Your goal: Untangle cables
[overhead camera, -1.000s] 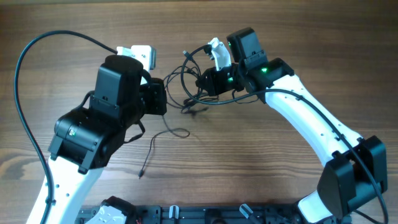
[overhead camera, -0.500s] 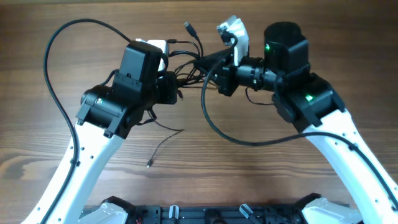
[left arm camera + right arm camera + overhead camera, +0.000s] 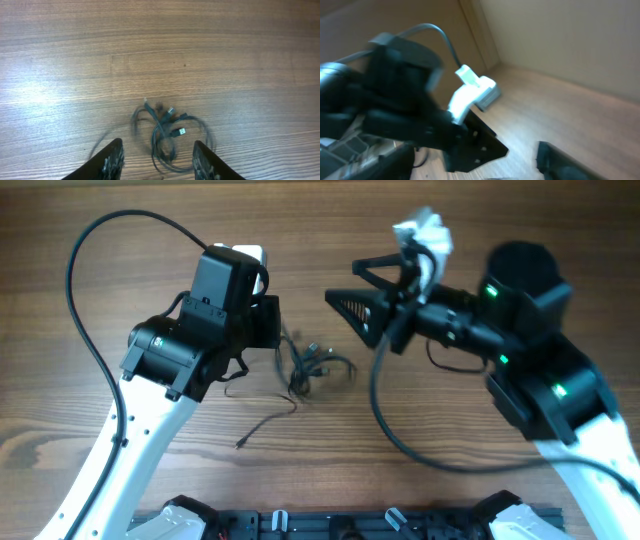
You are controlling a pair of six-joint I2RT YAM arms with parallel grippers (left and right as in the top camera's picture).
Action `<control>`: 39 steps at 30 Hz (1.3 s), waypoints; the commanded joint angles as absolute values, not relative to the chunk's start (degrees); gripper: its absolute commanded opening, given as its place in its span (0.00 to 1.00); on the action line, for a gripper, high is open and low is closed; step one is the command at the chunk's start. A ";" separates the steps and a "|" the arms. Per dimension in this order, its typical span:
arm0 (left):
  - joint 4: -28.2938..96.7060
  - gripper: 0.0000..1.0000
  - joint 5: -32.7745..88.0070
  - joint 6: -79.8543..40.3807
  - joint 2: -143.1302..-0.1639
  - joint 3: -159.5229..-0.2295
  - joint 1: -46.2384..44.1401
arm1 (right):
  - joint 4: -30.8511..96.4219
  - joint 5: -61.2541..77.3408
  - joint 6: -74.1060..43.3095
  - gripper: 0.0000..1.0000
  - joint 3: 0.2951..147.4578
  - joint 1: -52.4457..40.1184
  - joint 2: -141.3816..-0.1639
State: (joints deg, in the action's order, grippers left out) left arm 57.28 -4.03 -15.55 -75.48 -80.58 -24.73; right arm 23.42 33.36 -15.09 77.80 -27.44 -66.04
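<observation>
Though tangled, thin black looped cables (image 3: 172,133)

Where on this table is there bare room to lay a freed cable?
Bare wood: the far edge of the table between the left arm and right arm, and the near patch in front of the cables, left of the thick cable. Crowded: the centre, where those cables lie tangled beside the left arm.

We record a brown wood-grain bench (image 3: 330,480). The cables (image 3: 312,368) lie directly on it near the middle, in one small loose tangle of thin black loops with several plug ends showing. One thin strand (image 3: 268,418) trails off the tangle, ending in a small plug (image 3: 240,444).
</observation>
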 commanded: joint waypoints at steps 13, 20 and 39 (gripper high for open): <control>56.84 0.25 -6.09 -17.19 -76.44 -80.64 -22.11 | 66.35 14.46 -10.39 1.00 78.63 -27.35 -89.97; 59.00 0.30 -6.09 -16.95 -76.44 -80.64 -20.75 | 80.88 23.00 7.51 1.00 77.76 -32.77 -104.62; 55.53 0.35 -6.09 -15.49 -76.44 -80.64 -20.71 | 36.10 16.29 16.51 0.97 60.64 -47.18 -104.71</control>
